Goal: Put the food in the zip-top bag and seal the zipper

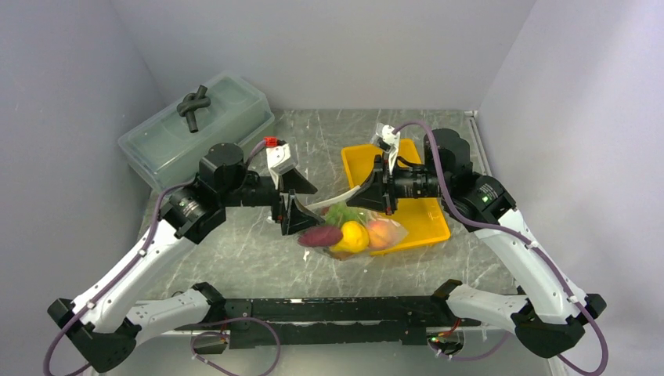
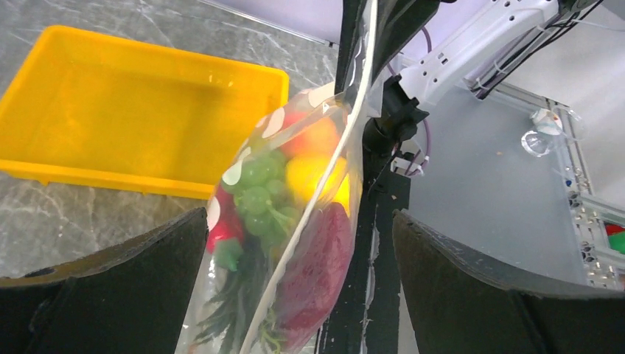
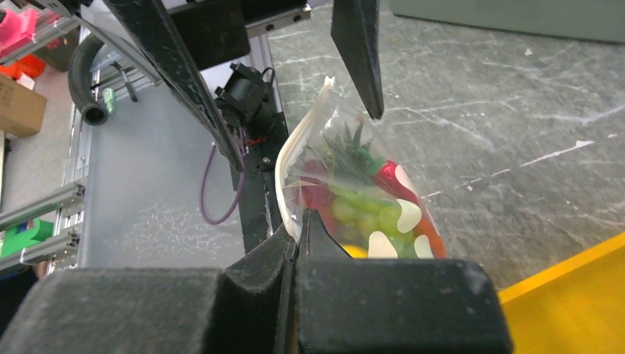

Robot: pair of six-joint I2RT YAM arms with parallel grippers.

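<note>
- grey marbled table: bears the tray and the lidded box.
- translucent lidded box: far left.
- rigid yellow tray: right of centre.
- left gripper: jaws spread wide, straddling the bag, gripping nothing.
- right gripper: clamped tight on the bag's mouth edge.
- clear white-dotted zip-top bag: hanging from the right gripper, holding green grapes, yellow fruit, peach and dark purple piece.
- whitish zipper strip: spans between the grippers.

Robotics lab: white-walled enclosure, aluminium framing.

One dotted bag; six food pieces inside; one yellow tray; one lidded box; two claws: left claw, right claw.
</note>
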